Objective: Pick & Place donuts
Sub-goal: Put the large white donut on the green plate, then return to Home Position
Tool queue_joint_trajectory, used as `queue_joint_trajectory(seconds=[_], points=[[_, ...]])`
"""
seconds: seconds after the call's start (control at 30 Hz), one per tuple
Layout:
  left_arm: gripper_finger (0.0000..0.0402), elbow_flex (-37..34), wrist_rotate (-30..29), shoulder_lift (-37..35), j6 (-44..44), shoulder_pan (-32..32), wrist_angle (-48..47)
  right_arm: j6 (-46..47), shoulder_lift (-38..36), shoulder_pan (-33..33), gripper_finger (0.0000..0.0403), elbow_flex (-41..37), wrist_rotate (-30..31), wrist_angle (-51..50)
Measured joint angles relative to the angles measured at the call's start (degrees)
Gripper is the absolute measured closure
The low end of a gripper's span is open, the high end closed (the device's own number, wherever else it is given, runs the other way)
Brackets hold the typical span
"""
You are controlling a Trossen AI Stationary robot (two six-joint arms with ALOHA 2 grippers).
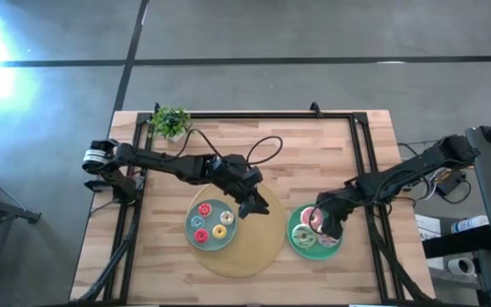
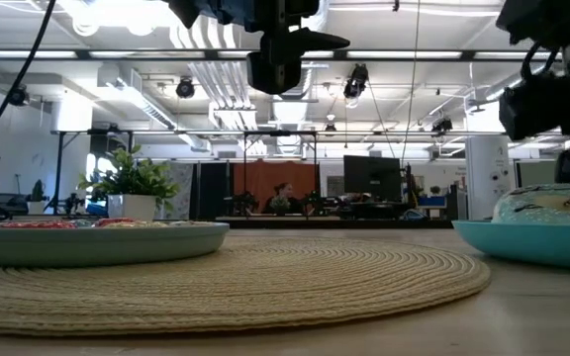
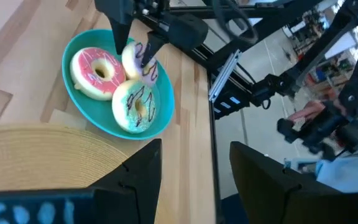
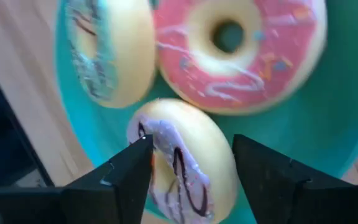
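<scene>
I keep the left tool (image 1: 255, 205) parked, fingers apart and empty, over the woven mat (image 1: 262, 247). My right tool (image 4: 191, 163) straddles the lilac-iced donut (image 4: 188, 162) on the green plate (image 4: 328, 124), jaws wide. It sits tilted against its neighbours, so closing could squirt it sideways.

Probably an open-plan lab: exposed ceiling ducts (image 2: 216, 84), monitors (image 2: 371, 178), workbenches.

Eight donuts (image 1: 200, 211): five small on one plate (image 1: 191, 234), three large on another plate (image 1: 293, 241)
</scene>
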Motion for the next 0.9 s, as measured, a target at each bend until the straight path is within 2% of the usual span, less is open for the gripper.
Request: queue_joint_trajectory(seconds=[0.13,0.3,0.47,0.63,0.77,0.9], points=[[0.0238,0.0,0.1,0.0,1.6,0.6,-1.5,-2.0,-1.0,0.0,0.0183,1.9,2.2,0.2],[0.0238,0.0,1.1,0.0,-3.2,1.0,-0.9,-9.6,-2.3,0.0,0.0181,5.2,3.4,0.2],[0.0238,0.0,3.1,-1.5,0.1,0.5,1.0,-18.0,-3.8,0.0,0.0181,10.3,6.2,0.1],[0.0238,-0.1,2.9,-6.8,3.1,0.6,1.1,-26.8,-6.9,0.0,0.0181,16.1,7.4,-0.8],[0.0239,-1.1,-1.1,-14.6,7.2,0.6,-0.9,-26.0,-11.9,-0.7,0.0181,17.1,12.6,-7.0],[0.0239,-7.1,-10.3,-24.4,9.5,0.7,-3.8,-21.8,-19.9,-1.7,0.0181,15.1,18.4,-12.3]])
